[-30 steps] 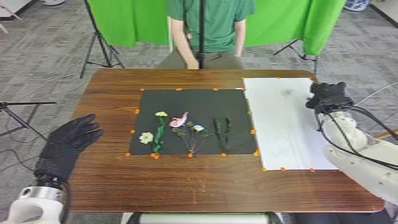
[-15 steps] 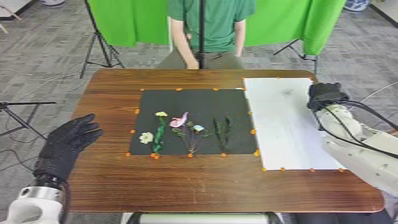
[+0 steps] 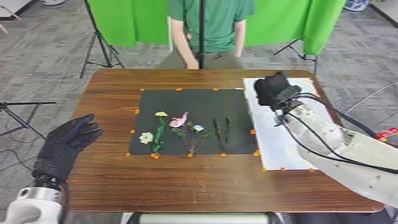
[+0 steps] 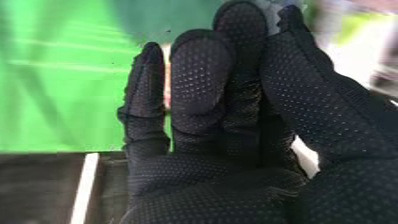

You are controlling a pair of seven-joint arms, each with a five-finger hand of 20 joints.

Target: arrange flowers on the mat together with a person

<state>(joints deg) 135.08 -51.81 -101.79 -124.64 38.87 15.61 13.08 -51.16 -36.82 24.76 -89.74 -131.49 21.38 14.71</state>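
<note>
Over the upper part of the white sheet (image 3: pixel 289 150) is my right hand (image 3: pixel 274 91) in the head view. Seen from the right wrist view, the same hand (image 4: pixel 222 125) is shut, the thumb beside its fingers. My left hand (image 3: pixel 67 145) is held open at the table's left side. On the black mat (image 3: pixel 200 100) lie a cream flower (image 3: pixel 147 137), a smaller pale flower (image 3: pixel 161 114) by a green stem (image 3: pixel 159 135), a pink flower (image 3: pixel 179 120), a bluish-white flower (image 3: pixel 198 128) and dark green leafy stems (image 3: pixel 223 134).
Orange markers (image 3: pixel 253 132) line the edges of the mat and sheet on the brown table (image 3: pixel 204 185). A person sits across the table, in front of a green curtain, with a dark vertical pole before them. A red object (image 3: pixel 387 133) shows beyond my right arm.
My right hand has moved left from beside the table's right edge to over the white sheet. The flowers and my left hand have kept their places.
</note>
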